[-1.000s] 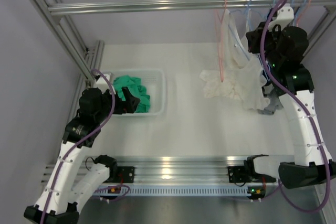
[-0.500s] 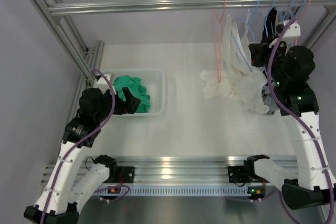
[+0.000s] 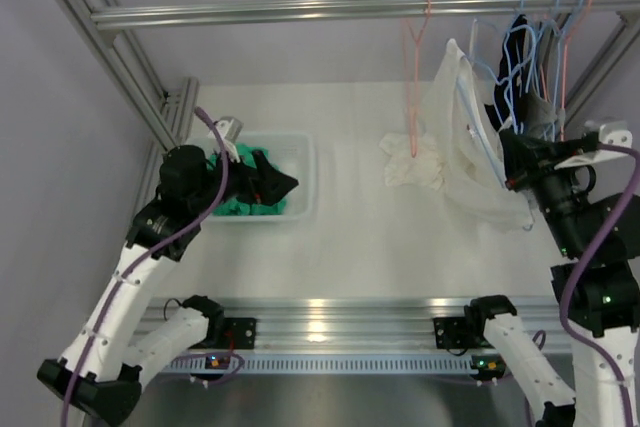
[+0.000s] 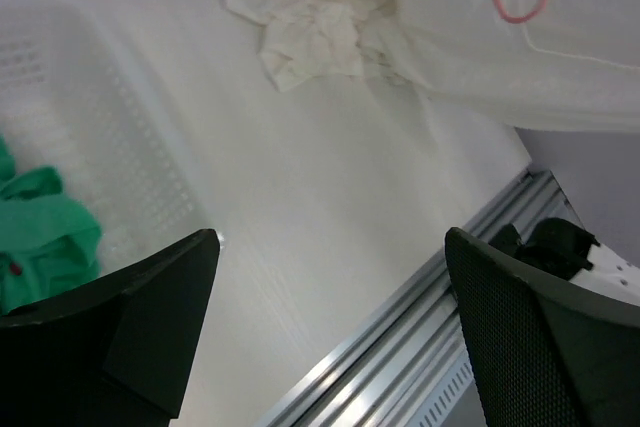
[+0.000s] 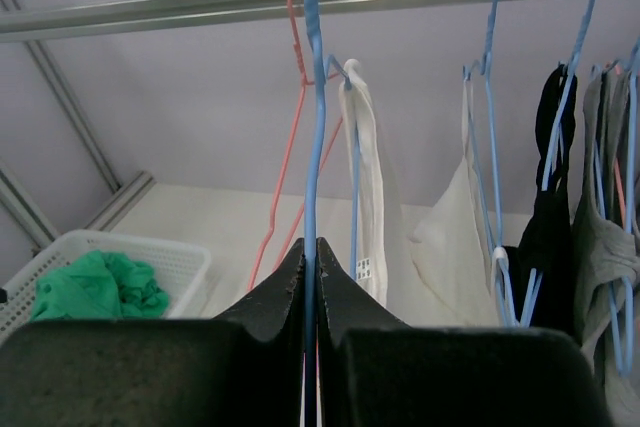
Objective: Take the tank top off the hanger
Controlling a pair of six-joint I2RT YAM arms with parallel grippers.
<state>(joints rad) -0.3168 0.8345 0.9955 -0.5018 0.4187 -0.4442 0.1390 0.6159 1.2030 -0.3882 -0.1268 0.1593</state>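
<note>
The right tool (image 5: 311, 247) is pressed together on a thin blue wire hanger (image 5: 316, 147); its two black fingers meet on the wire with no gap showing in the right wrist view. That pinch seems meant to steady the hanger, so the cloth can slide off it rather than swing with it.

The white tank top (image 3: 462, 127) drapes from this hanger below the silver metal rail (image 3: 300, 10), over the right side of the white counter (image 3: 350, 247). Its lower part trails down toward the right arm, and it is not yet free of the wire. The hanger's hook is off the rail.

The left tool (image 4: 332, 237) is spread wide and holds nothing. It hangs over the white perforated plastic basket (image 4: 90, 147), which contains a crumpled green cloth (image 4: 40, 237). From there it is probably placed to reach across and draw the garment off.

An empty pink wire hanger (image 3: 413, 77) hangs just left of the tank top, above a crumpled white cloth (image 3: 410, 162) lying on the counter. Dark garments (image 3: 520, 57) on further hangers crowd the right end of the rail, so a careless pull could snag them.
</note>
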